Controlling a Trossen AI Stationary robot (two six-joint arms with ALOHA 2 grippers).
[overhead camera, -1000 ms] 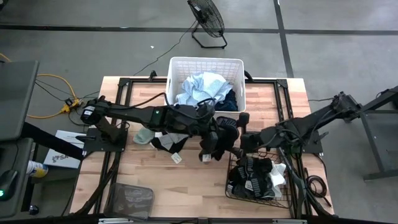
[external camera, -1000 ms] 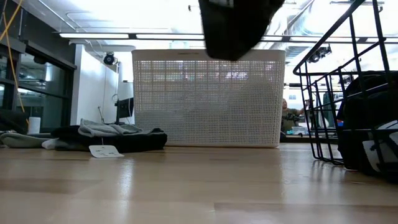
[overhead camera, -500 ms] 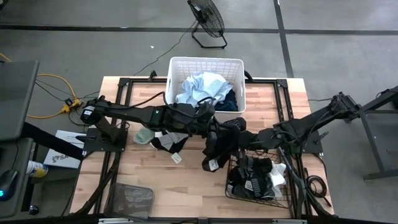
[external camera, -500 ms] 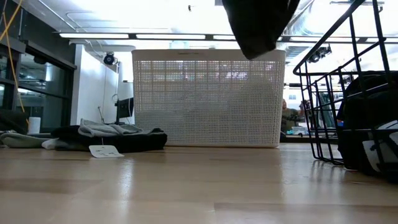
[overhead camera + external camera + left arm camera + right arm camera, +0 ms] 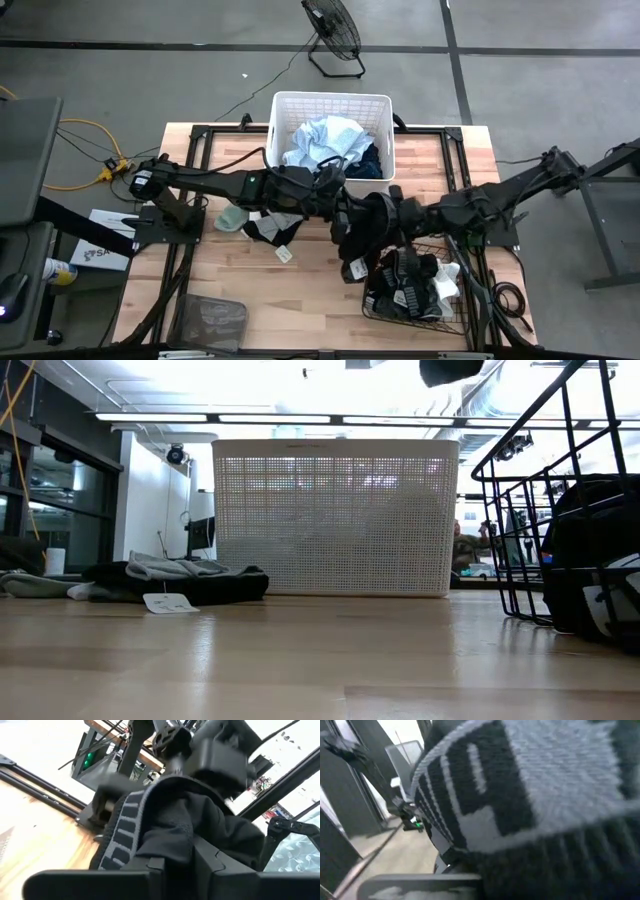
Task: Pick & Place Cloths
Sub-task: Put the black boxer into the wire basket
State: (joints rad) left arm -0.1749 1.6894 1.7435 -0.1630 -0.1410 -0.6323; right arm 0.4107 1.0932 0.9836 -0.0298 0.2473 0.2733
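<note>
A black cloth with a grey lettered waistband hangs above the table's middle, a white tag at its lower end. My left gripper is shut on it from the left, and my right gripper is shut on it from the right. In the low view only its bottom shows, high over the table. Light blue and navy cloths lie in the white laundry basket. Black and white cloths fill the wire basket. A small pile of cloths lies on the table. My left gripper holds bunched black fabric between its two fingers, coming about level from the table's left; the cloth hangs below, clear of the table. My right gripper is shut on the cloth at its grey waistband, coming level from the right; the cloth hides the fingers.
The white laundry basket stands at the table's far edge and the wire basket at the near right, just below the hanging cloth. A dark mesh tray sits near the front left. A fan stands on the floor beyond the table.
My right gripper has rolled, risen a little and shut on the black cloth, taking hold beside my left gripper. The cloth has swung toward the table's right and been drawn up; in the low view its hanging end has risen almost out of the top.
</note>
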